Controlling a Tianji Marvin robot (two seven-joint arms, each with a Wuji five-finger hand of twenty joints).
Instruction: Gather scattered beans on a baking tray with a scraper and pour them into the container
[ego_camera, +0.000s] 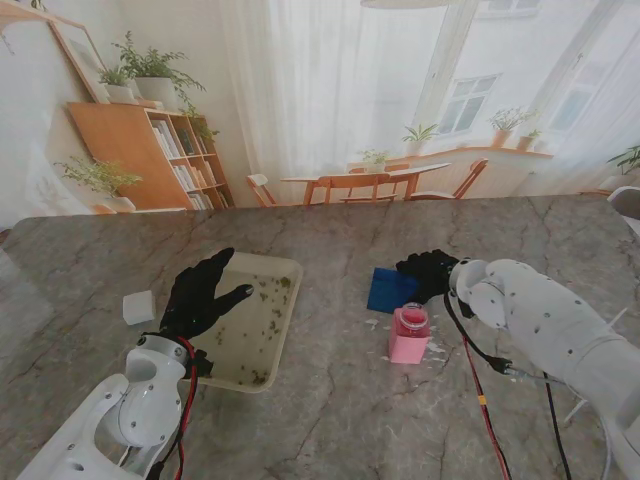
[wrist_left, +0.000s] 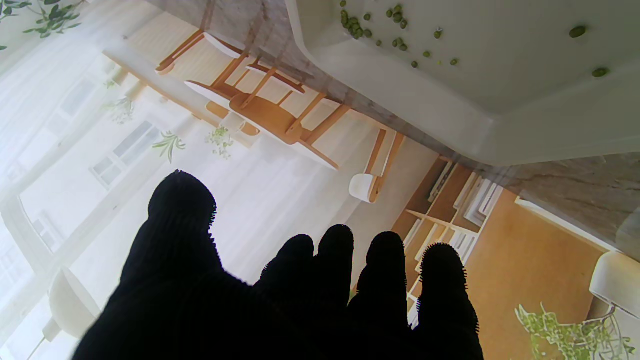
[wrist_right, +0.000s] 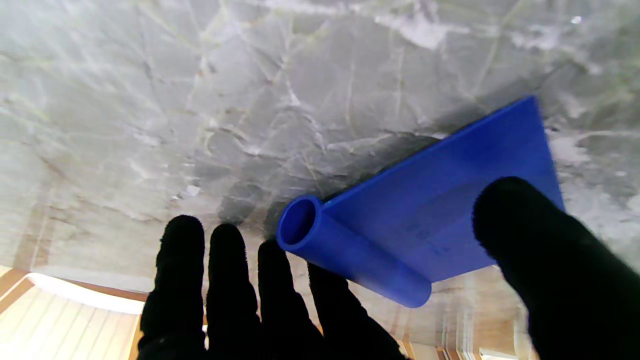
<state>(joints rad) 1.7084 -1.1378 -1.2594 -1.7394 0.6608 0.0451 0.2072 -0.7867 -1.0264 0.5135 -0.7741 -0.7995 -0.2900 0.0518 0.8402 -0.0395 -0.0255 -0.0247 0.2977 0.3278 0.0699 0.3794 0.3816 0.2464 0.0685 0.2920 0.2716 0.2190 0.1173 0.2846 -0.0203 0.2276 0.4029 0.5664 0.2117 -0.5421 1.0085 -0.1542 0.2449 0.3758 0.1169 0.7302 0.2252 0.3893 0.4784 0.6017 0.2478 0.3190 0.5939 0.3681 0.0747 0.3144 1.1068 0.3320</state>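
**Right hand at the scraper, left hand over the tray**

The right hand's fingers (wrist_right: 227, 280) are reaching along the scraper's (wrist_right: 450, 200) round handle, thumb lying over the blade, but whether they are actually clamping it I cannot tell. The blue scraper (ego_camera: 390, 290) is lying flat on the worktop (ego_camera: 330, 400), to the right of the baking tray (ego_camera: 285, 268). The right hand (ego_camera: 428, 275) is touching its right edge. The left hand (ego_camera: 200, 293) is hovering over the tray's left rim, fingers (wrist_left: 335, 260) spread wide and holding nothing. Green beans (wrist_left: 357, 27) are lying scattered inside the tray. The pink container (ego_camera: 409, 335) is standing right of the tray, just nearer to me than the scraper.
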